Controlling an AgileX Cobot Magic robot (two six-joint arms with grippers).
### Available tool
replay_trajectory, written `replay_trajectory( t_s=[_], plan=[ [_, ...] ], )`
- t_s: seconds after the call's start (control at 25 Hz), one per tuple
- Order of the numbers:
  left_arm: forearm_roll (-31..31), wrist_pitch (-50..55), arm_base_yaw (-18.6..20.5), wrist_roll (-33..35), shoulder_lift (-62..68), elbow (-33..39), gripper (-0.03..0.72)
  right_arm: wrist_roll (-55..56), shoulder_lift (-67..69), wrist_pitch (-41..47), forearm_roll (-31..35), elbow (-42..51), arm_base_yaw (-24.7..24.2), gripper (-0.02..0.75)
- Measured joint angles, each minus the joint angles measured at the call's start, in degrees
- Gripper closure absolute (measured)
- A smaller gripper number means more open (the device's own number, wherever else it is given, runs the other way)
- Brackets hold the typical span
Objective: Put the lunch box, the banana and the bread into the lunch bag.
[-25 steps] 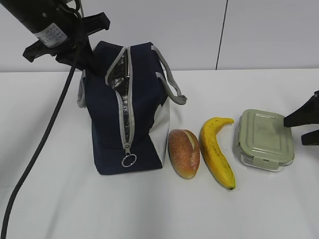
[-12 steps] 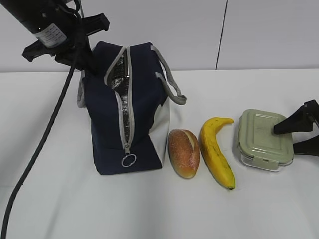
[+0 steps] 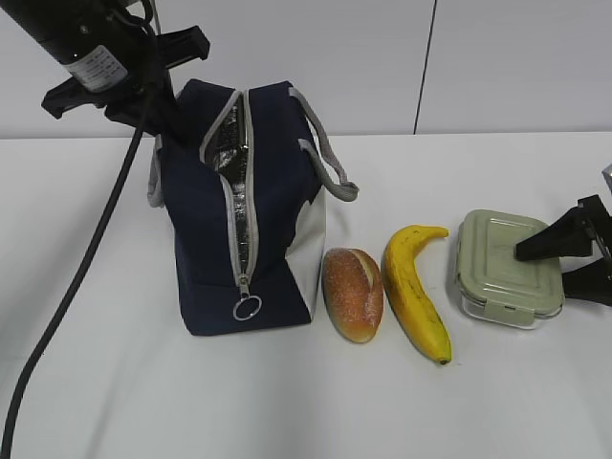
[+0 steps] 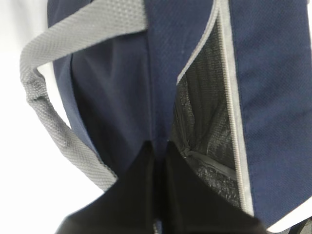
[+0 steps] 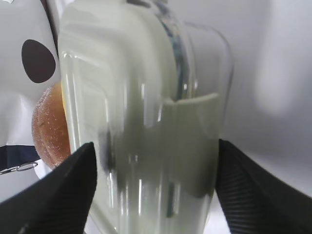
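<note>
Lunch bag (image 3: 244,210) is stood on the white table (image 3: 497,392), at the left of the row of things, with its zipper run down to a ring pull (image 3: 247,308) near the base, so that the silvery lining (image 3: 239,206) is shown through the gap. A strip of navy fabric at the bag's top edge, beside the opening, is pinched between the closed fingers of the left gripper (image 4: 158,161), as is seen in the left wrist view; a grey handle (image 4: 48,97) is hung to the side of it. Just right of the bag, the bread (image 3: 353,294) is laid on the table, close to the white side panel. Next to it the banana (image 3: 416,292) is laid, curved, near the bread. Further right, apart from the banana, the lunch box (image 3: 508,268) is set flat with its pale green lid on. The right gripper (image 3: 577,260) is spread wide, and in the right wrist view the box (image 5: 146,122) is framed between its two fingers (image 5: 53,195); whether the box is touched by them cannot be told.
</note>
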Motion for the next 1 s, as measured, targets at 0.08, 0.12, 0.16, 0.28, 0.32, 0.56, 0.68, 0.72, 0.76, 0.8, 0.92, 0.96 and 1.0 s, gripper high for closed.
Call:
replay_trajectory(
  t_s=[0.08, 0.12, 0.16, 0.28, 0.32, 0.56, 0.68, 0.72, 0.76, 0.8, 0.92, 0.96, 1.0],
  plan=[
    [0.0, 0.0, 0.0, 0.0, 0.0, 0.0, 0.687, -0.1, 0.1, 0.1, 0.0, -0.1, 0.0, 0.186],
    [0.0, 0.0, 0.0, 0.0, 0.0, 0.0, 0.687, -0.2, 0.1, 0.2, 0.0, -0.1, 0.0, 0.214],
    [0.0, 0.0, 0.0, 0.0, 0.0, 0.0, 0.687, -0.2, 0.1, 0.3, 0.0, -0.1, 0.0, 0.245],
    [0.0, 0.0, 0.0, 0.0, 0.0, 0.0, 0.687, -0.2, 0.2, 1.2, 0.4, -0.1, 0.0, 0.327],
    [0.0, 0.0, 0.0, 0.0, 0.0, 0.0, 0.687, -0.4, 0.2, 1.2, 0.4, -0.1, 0.0, 0.339],
    [0.1, 0.0, 0.0, 0.0, 0.0, 0.0, 0.687, -1.2, 0.2, 1.1, 1.4, -0.1, 0.0, 0.352],
    [0.1, 0.0, 0.0, 0.0, 0.0, 0.0, 0.687, -2.9, 0.3, 0.9, 5.1, -0.1, 0.0, 0.352],
    [0.1, 0.0, 0.0, 0.0, 0.0, 0.0, 0.687, -3.2, 0.3, 0.9, 6.5, -0.1, 0.0, 0.352],
    [0.1, 0.0, 0.0, 0.0, 0.0, 0.0, 0.687, -3.4, 0.3, 0.9, 8.2, -0.1, 0.0, 0.352],
    [0.1, 0.0, 0.0, 0.0, 0.0, 0.0, 0.687, -3.6, 0.3, 0.9, 9.5, -0.1, 0.0, 0.352],
    [0.2, 0.0, 0.0, 0.0, 0.0, 0.0, 0.687, -3.7, 0.3, 0.7, 12.4, -0.1, 0.0, 0.352],
    [0.2, 0.0, 0.0, 0.0, 0.0, 0.0, 0.687, -3.8, 0.3, 0.7, 13.0, -0.1, 0.0, 0.352],
    [0.2, 0.0, 0.0, 0.0, 0.0, 0.0, 0.687, -3.5, 0.3, 0.6, 13.4, -0.1, 0.0, 0.352]
  ],
)
